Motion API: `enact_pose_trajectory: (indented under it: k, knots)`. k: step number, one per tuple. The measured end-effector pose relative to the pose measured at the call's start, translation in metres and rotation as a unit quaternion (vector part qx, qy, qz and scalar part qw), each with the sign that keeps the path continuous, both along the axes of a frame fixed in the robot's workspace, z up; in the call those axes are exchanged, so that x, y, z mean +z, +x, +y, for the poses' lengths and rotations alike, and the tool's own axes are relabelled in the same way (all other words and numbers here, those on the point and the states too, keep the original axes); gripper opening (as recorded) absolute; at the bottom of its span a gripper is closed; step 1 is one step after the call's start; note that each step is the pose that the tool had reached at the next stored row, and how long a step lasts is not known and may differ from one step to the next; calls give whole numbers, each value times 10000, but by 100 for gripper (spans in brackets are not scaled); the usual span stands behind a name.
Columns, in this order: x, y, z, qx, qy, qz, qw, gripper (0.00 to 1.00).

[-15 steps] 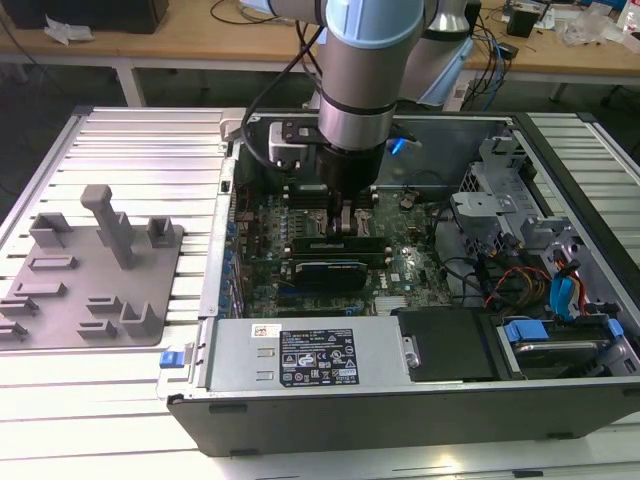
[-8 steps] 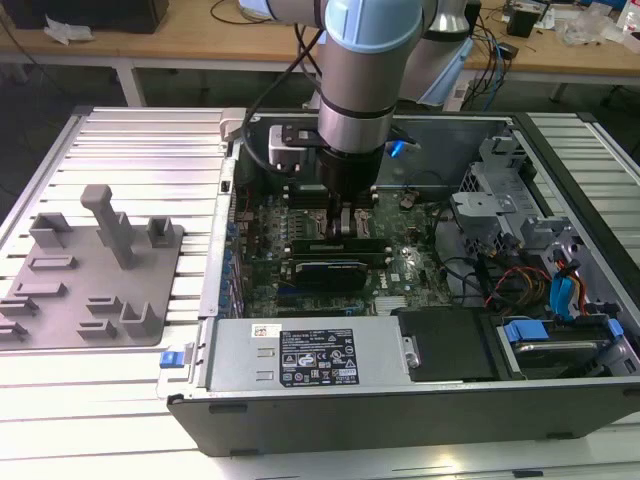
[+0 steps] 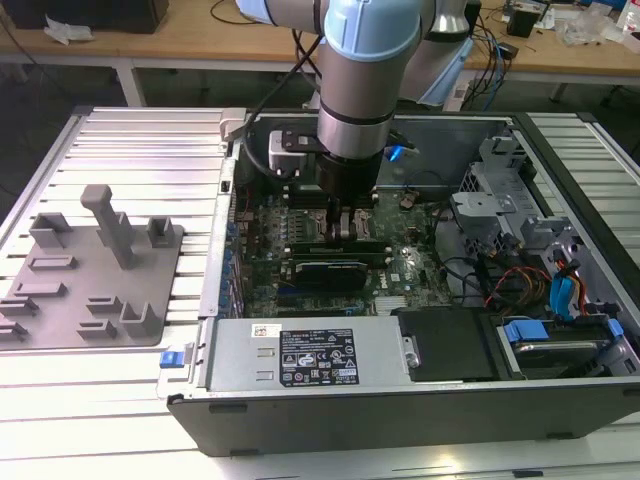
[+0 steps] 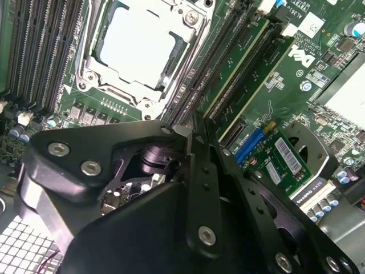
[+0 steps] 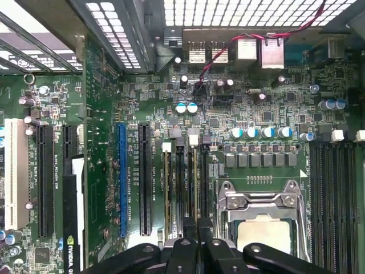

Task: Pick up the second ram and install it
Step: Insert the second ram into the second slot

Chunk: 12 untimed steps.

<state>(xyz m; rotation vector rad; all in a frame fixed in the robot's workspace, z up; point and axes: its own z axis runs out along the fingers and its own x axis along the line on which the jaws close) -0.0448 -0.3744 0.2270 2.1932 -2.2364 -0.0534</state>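
My gripper reaches down into the open computer case, onto the memory slots beside the processor socket. In the second wrist view its black fingers are pressed together, and the gripper has its tips at the near end of the second ram. That ram is a thin green stick standing on edge in its slot. Another green stick sits in the slot beside it. In the first wrist view the gripper is over the same row of slots.
A grey holder tray with upright posts lies on the ribbed table at the exterior view's left. Inside the case are a dark graphics card, the power supply along the front wall, and a drive cage with coloured cables at the exterior view's right.
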Motion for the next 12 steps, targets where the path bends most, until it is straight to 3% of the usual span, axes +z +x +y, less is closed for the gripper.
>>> enact_pose_trajectory:
  k: [4, 5, 6, 12]
  knots:
    - [-3, 0, 0, -1, 1, 0, 10000, 11]
    - [-4, 0, 0, -1, 0, 0, 10000, 17]
    - [11, 0, 1, 0, 2, -1, 10000, 17]
    - [286, 0, 0, 0, 0, -5, 10000, 17]
